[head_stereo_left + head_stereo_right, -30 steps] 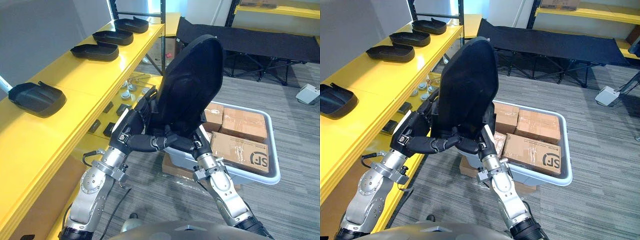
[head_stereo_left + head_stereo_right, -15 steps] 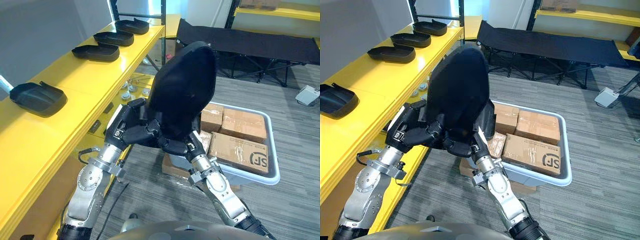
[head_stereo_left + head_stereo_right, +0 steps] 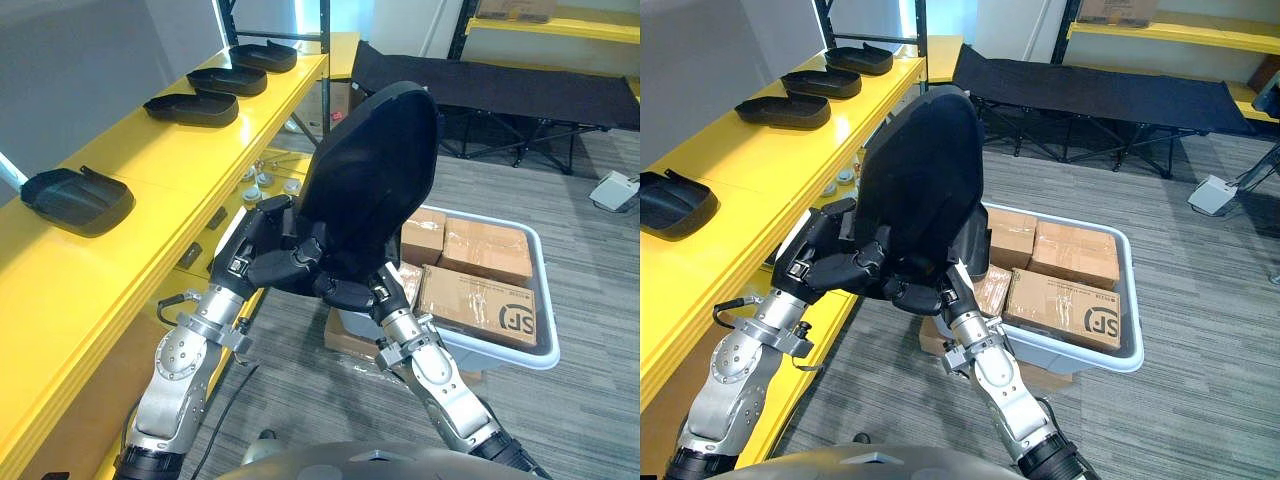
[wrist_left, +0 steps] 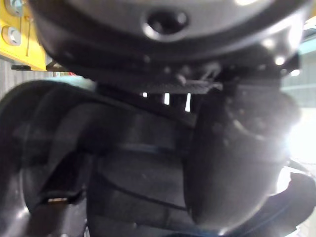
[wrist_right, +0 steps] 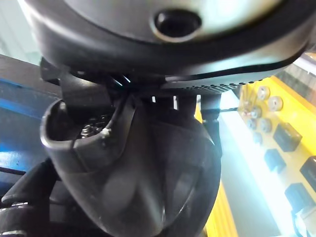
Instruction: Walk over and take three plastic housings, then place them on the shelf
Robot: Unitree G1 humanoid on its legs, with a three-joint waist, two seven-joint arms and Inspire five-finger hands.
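Black housing held upright in the air, between shelf and bin. Both hands grip its lower end: left hand curled round the left edge, right hand wrapped on it from below. To the left, the yellow shelf carries four more housings in a row, open side up. To the right, on the floor, a grey bin of cardboard boxes.

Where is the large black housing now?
In the left eye view's middle, the large black plastic housing stands upright, gripped by the left hand and right hand, between the yellow shelf and the white bin.
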